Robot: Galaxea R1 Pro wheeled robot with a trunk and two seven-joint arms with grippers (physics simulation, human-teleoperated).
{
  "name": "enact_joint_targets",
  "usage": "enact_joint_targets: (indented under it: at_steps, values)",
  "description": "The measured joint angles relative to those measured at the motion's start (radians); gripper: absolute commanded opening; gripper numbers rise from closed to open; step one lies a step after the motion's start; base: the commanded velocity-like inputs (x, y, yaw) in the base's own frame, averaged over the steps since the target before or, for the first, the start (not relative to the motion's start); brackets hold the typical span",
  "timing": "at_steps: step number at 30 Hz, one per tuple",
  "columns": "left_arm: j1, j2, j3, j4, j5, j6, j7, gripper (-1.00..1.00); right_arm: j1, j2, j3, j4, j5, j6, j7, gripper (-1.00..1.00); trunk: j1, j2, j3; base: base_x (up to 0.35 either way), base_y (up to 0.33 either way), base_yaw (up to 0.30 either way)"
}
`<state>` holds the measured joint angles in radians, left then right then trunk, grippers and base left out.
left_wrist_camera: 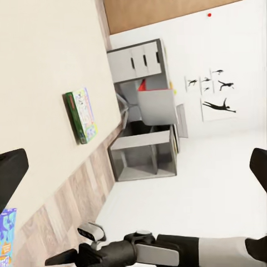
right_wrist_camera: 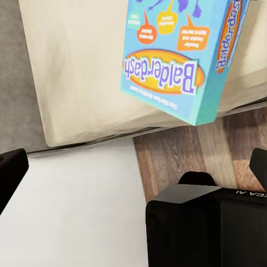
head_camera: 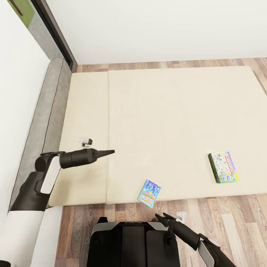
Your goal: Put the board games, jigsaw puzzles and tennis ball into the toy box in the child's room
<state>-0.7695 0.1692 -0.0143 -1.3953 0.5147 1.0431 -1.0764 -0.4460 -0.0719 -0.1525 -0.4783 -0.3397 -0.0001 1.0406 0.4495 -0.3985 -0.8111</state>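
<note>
Reaching in from the left of the head view, the left gripper (head_camera: 110, 151) hangs over the bed (head_camera: 178, 111); there its fingers look pressed to a single tip, but in the left wrist view the two dark fingers (left_wrist_camera: 12, 172) stand at opposite edges of the frame, spread wide, holding and touching nothing. At the lower right of the head view the right gripper (head_camera: 162, 216) hovers over the wooden floor (head_camera: 230, 218) just off the bed's near edge, its fingers (right_wrist_camera: 11, 169) likewise spread apart and empty. The blue board game (head_camera: 149, 193) lies flat on the mattress at its near edge, lower centre of the frame, its long axis tilted a little toward the upper right; the right wrist view shows its "Balderdash" lettering (right_wrist_camera: 167, 72). The white Monopoly box (head_camera: 223, 167) lies flat toward the right side of the bed, well apart from the blue one, long axis running nearly up and down the frame.
</note>
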Motion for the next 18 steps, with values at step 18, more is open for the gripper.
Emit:
enact_joint_targets:
  at_steps: [18]
  values:
    - [-0.050, -0.033, -0.018, 0.025, 0.006, 0.000, 0.015, 1.00, 0.000, -0.009, 0.001, 0.000, -0.001, 0.000, 0.000, 1.00, 0.000, 0.000, 0.000, 0.000, 0.037, 0.000]
